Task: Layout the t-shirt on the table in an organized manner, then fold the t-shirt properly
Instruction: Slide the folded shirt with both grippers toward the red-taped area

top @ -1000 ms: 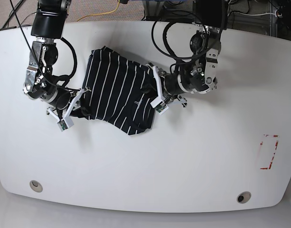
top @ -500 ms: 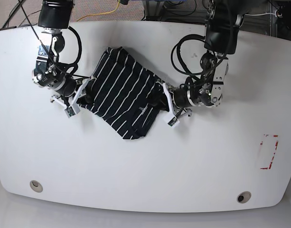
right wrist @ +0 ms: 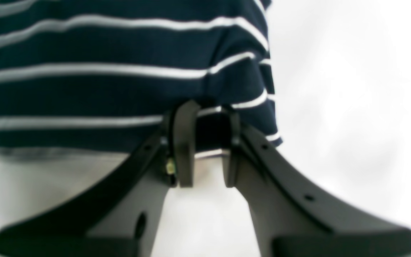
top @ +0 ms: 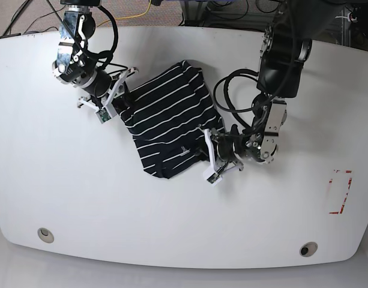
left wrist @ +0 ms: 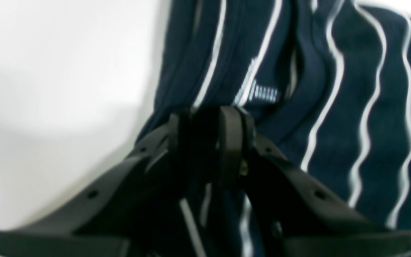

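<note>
The t-shirt (top: 168,117) is a bunched dark cloth with thin white stripes, stretched slantwise between both arms over the white table (top: 171,228). My right gripper (top: 122,96) is at the shirt's upper-left end; in the right wrist view the right gripper (right wrist: 205,142) is shut on the t-shirt (right wrist: 120,71) hem. My left gripper (top: 202,153) holds the lower-right end; in the left wrist view the left gripper (left wrist: 207,142) is shut on a fold of the t-shirt (left wrist: 334,107) near a small label (left wrist: 262,93).
A red rectangular mark (top: 341,192) lies at the table's right side. Two round metal holes (top: 45,234) (top: 308,249) sit near the front edge. Cables (top: 135,12) run on the floor behind the table.
Both grippers kept hold of the shirt while turning it: the right arm swung up and toward the back, the left arm came down toward the front, so the cloth rotated and shifted rightward.
</note>
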Robot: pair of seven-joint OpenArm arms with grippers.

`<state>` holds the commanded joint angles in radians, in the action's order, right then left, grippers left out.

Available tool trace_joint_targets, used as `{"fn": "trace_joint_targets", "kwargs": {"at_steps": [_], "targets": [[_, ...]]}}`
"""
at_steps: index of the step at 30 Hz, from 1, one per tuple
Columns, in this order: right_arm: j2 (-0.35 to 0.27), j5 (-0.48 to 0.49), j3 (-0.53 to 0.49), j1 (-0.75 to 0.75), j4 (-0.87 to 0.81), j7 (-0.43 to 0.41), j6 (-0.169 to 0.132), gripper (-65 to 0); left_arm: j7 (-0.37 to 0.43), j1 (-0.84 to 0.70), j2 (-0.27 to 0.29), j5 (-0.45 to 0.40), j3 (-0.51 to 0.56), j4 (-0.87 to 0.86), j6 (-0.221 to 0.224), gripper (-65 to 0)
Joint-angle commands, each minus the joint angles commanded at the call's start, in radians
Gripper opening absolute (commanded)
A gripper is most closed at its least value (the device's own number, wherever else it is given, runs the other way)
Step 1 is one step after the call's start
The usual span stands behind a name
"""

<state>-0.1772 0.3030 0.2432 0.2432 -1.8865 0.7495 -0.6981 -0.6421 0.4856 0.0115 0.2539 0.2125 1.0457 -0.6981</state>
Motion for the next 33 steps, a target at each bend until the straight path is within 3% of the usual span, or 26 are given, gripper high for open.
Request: {"fn": "trace_joint_targets", "kwargs": {"at_steps": [7, 12, 21, 24, 33], "targets": [[0.000, 0.008, -0.003, -0.038, -0.117, 0.129, 0.000, -53.4, -0.178, -0.026, -0.006, 0.098, -0.005, 0.290, 0.000, -51.7], [0.020, 0.003, -0.008, -0.097, -0.092, 0.135, 0.000, -53.4, -0.244, -0.144, -0.006, 0.129, -0.005, 0.465, 0.000, -51.7], [0.035, -0.002, -0.008, -0.189, 0.061, 0.129, 0.000, -53.4, -0.244, -0.359, -0.002, 0.124, -0.003, 0.549, 0.000, -51.7], [0.035, -0.002, -0.008, -0.196, 0.141, 0.061, 0.000, -53.4, -0.232, -0.407, -0.006, 0.124, -0.005, 0.546, 0.000, -51.7], [0.015, -0.003, -0.008, -0.155, 0.307, -0.072, 0.000, -53.4, -0.107, -0.454, -0.114, 0.124, -0.011, 0.443, 0.000, -51.7]]}}
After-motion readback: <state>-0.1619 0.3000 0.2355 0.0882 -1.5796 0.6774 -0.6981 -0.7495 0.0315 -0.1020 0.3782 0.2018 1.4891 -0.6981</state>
